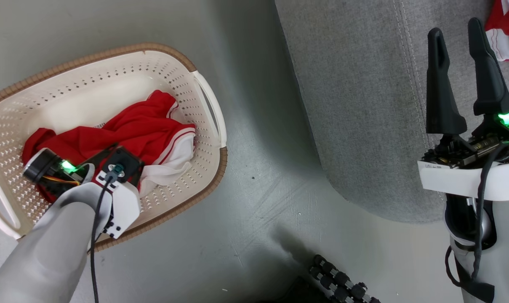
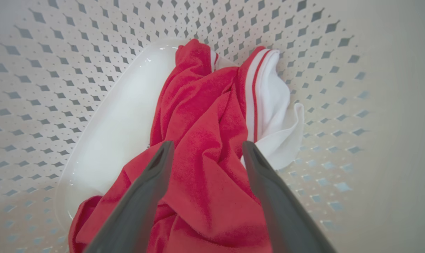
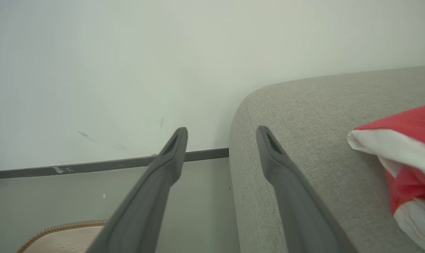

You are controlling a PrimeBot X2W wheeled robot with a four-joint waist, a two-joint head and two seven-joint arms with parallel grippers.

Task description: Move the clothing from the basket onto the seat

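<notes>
Pickup step: the left tool [image 2: 208, 144], spread wide, hangs over the clothing [image 2: 198, 116] in the basket [image 1: 111, 67]; next it must sink and pinch a fold. The right tool [image 1: 455, 27], also spread and empty, hovers above the seat [image 1: 355, 105], where one garment [image 1: 505, 29] lies.

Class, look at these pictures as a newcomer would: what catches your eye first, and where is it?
The bright red clothing heaped in the cream basket at the left draws the eye first, with the open left gripper pointing down at it. Next comes another red garment lying on the grey seat at the upper right, beside the open right gripper.
</notes>
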